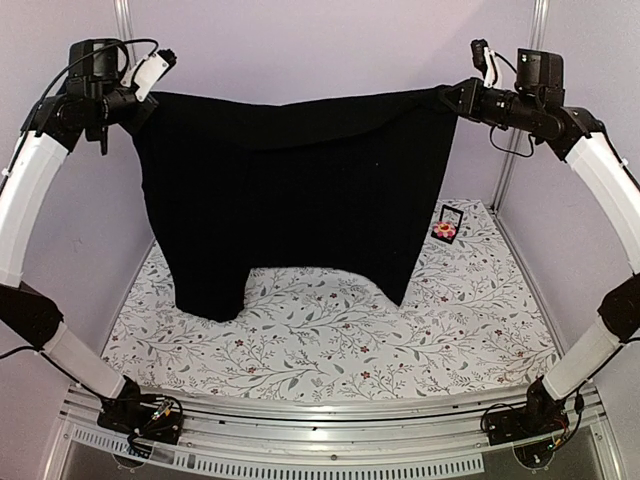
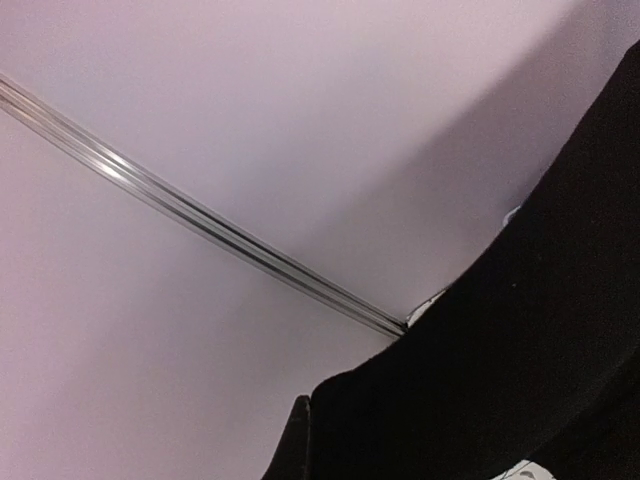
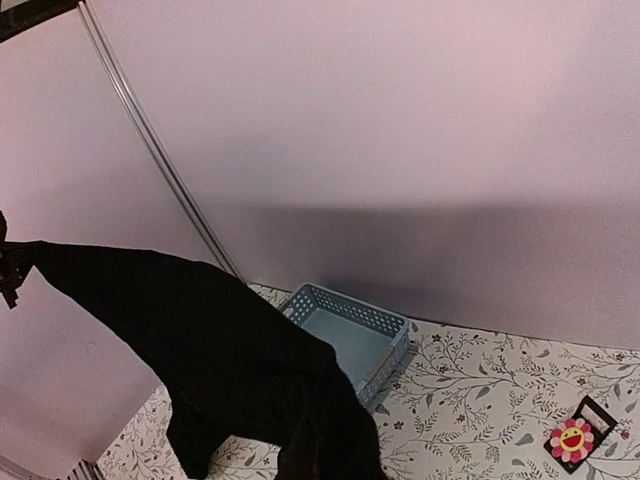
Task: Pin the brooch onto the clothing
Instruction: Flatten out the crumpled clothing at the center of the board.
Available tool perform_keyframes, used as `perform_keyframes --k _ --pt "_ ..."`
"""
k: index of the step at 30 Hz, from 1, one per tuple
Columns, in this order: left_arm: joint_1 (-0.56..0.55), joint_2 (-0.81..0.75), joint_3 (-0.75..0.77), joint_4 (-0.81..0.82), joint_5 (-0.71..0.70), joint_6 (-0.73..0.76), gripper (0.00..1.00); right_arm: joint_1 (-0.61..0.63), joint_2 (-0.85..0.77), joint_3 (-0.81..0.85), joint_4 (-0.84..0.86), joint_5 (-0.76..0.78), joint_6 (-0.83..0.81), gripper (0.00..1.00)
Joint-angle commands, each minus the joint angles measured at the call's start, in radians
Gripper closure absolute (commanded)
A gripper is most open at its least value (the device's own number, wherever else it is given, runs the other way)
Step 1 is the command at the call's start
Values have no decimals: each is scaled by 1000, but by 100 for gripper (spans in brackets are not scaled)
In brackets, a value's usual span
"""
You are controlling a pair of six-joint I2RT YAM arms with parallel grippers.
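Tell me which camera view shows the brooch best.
The right wrist view: the brooch sits unobstructed on its small black stand at lower right, pink petals and yellow centre clear. The top external view shows it too, but smaller, beside the hanging shirt. The left wrist view shows only the shirt and wall, no brooch.

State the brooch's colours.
The brooch has pink petals around a yellow centre; clearest in the right wrist view.

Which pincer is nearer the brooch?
The right pincer, gripping the shirt corner on the side where the brooch lies; the left pincer holds the opposite corner.
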Motion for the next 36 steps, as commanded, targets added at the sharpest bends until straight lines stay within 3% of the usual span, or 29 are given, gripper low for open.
perform_keyframes --k 1,6,14,20,23,27,36 --pt "12 -98 -49 35 57 1 100 -4 -142 -70 -74 12 -24 100" --pt "12 -281 -353 -11 146 25 100 -3 -314 -384 -100 -61 51 100" --pt "12 -599 -957 -332 398 147 100 -2 -497 -962 -119 -223 196 100" --pt "12 -699 -1441 -276 464 190 100 1 -583 -1388 22 -301 300 100" --pt "13 -679 -1422 -297 472 198 100 14 -590 -1501 105 -359 356 100" --pt "5 -667 -1402 -317 444 271 100 30 -590 -1528 96 -374 373 100" --pt "-1 -641 -1354 -361 380 354 100 114 -592 -1441 -156 -332 431 100"
